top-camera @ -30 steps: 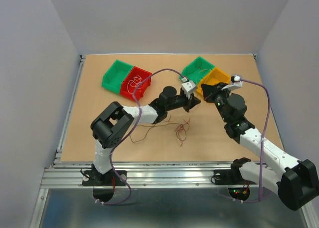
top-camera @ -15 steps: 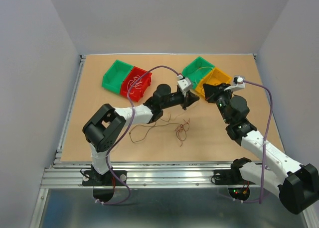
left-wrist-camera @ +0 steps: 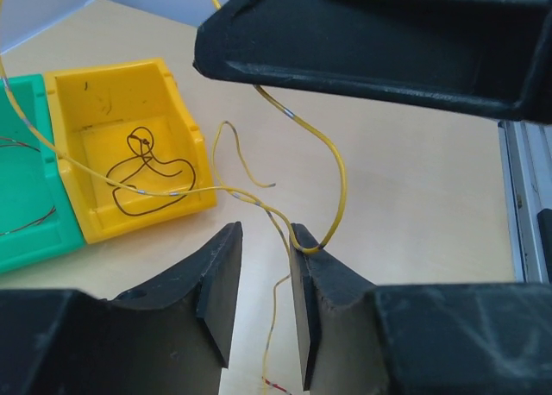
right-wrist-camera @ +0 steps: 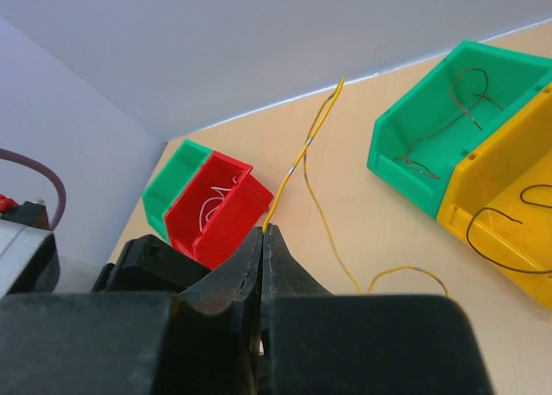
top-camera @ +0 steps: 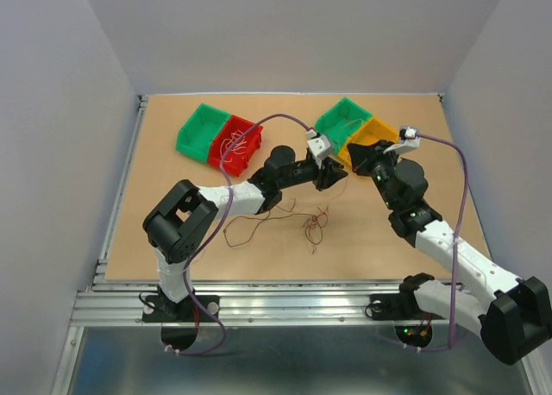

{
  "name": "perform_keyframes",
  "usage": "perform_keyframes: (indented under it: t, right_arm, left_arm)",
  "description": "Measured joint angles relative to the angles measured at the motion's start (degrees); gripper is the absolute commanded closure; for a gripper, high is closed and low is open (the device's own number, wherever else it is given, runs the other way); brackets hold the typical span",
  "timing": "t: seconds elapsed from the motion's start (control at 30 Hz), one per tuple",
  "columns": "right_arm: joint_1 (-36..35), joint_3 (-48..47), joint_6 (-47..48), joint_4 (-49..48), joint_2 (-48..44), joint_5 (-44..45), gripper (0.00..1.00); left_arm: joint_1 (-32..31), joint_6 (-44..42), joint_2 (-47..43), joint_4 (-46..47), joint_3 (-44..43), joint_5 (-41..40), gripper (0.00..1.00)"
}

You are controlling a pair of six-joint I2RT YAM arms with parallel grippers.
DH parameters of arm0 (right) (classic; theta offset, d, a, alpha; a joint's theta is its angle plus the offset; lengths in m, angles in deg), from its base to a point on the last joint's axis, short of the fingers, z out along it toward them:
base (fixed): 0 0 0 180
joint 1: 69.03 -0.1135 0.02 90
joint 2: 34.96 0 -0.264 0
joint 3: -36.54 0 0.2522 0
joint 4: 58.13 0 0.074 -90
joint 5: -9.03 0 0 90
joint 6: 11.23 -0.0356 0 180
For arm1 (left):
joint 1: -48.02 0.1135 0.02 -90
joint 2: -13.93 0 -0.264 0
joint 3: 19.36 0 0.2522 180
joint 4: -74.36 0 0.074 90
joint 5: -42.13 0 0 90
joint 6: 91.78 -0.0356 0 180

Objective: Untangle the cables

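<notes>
The right gripper [right-wrist-camera: 263,229] is pinched shut on a yellow wire [right-wrist-camera: 302,159]. The left gripper [left-wrist-camera: 266,240] stands partly open, with that wire running loose through its gap, just beside the far-right yellow bin [left-wrist-camera: 103,70]. The remaining cables [top-camera: 313,225] lie tangled mid-tabletop [top-camera: 172,222]. One strand looks freed, and it probably needs lowering into a bin next.

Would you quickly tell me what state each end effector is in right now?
Left end effector: open, yellow cable running loose between its fingers.
Right end effector: closed, pinching the yellow cable.
</notes>
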Motion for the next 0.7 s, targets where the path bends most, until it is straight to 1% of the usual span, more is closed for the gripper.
perform_keyframes:
  t: [0.3, 0.33, 0.4, 0.43, 0.47, 0.53, 0.7]
  right_arm:
    - [-0.96, -7.34, 0.28, 2.43, 3.19, -3.21, 0.99]
    - [-1.44, -8.68, 0.48, 3.02, 3.65, -3.5, 0.99]
    - [-2.19, -10.73, 0.74, 3.34, 4.37, -3.93, 0.99]
    - [-2.49, -11.74, 0.98, 3.48, 4.74, -4.04, 0.99]
    - [-2.78, -12.92, 1.27, 3.54, 5.14, -4.17, 0.99]
    - [-3.06, -14.93, 1.81, 3.45, 5.92, -4.42, 0.99]
    - [-3.34, -19.08, 3.02, 2.93, 8.24, -5.99, 0.99]
  left_arm:
    - [0.09, 0.63, -0.31, 0.52, 0.17, 0.22, 0.59]
    - [0.35, 0.87, -0.79, 0.74, 0.57, 0.24, 0.44]
    - [0.72, 1.29, -2.45, 1.05, 1.95, 0.5, 0.28]
    - [1.14, 1.49, -4.13, 1.44, 3.28, 0.61, 0.15]
    - [1.38, 1.66, -5.46, 1.66, 4.28, 0.68, 0.08]
    - [2.38, 1.66, -9.97, 2.43, 7.08, 0.55, 0.01]
    - [4.46, 1.97, -19.89, 2.82, 10.23, -2.43, 0.01]
